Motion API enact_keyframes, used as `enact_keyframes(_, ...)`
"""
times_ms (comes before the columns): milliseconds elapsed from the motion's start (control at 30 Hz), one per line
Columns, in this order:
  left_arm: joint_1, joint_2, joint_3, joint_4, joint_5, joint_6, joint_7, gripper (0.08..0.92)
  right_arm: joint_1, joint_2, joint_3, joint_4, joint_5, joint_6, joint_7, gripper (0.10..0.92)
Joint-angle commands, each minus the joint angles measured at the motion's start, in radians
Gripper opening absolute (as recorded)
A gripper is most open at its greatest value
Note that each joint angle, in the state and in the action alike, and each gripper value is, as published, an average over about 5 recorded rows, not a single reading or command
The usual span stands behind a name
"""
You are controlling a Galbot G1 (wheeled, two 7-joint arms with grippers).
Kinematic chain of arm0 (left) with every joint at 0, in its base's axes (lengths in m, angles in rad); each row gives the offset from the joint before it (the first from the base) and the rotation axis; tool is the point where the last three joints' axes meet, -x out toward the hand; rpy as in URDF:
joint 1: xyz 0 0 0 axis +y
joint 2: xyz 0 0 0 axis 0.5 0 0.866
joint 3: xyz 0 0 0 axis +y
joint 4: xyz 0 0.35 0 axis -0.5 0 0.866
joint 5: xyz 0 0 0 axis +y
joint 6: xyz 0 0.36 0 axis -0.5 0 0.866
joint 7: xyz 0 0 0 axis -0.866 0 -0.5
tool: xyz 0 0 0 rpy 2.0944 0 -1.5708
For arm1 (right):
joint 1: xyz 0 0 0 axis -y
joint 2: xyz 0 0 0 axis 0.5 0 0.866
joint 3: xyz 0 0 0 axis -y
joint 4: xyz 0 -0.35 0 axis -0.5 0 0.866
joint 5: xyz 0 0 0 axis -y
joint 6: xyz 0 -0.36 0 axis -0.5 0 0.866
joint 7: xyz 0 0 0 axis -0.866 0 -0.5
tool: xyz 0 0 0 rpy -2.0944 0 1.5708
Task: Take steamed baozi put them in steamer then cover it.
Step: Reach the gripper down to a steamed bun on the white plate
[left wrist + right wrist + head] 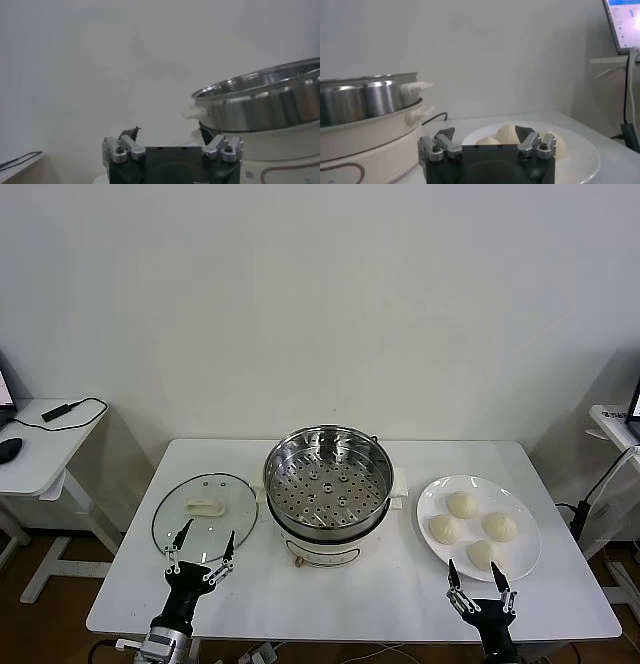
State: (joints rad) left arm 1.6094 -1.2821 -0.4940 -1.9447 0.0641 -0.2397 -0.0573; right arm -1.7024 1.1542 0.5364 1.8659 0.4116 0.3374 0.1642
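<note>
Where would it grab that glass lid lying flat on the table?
Probably by the white handle at the centre of the lid, coming straight down from above. The lid lies flat, so its thin rim offers little to pinch, while the oblong handle stands proud. The open left tool hovers at its near edge.
</note>
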Motion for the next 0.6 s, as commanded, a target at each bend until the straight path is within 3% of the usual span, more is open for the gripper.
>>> enact_keyframes(33,0.001,0.0,0.001,-0.006,-0.004,-0.005,0.0,0.823,0.017,-0.006,0.006,0.004,-0.007,-0.012,0.005,0.823)
enact_keyframes(300,-0.001,0.002,0.008,-0.038,-0.019,-0.005,-0.005,0.823,0.311,-0.152,-0.024,-0.045,0.08,-0.152,0.086,0.823)
enact_keyframes(600,-0.002,0.004,0.01,-0.065,-0.024,-0.002,-0.011,0.823,0.771,-0.282,-0.247,-0.311,0.206,-0.229,0.123,0.823)
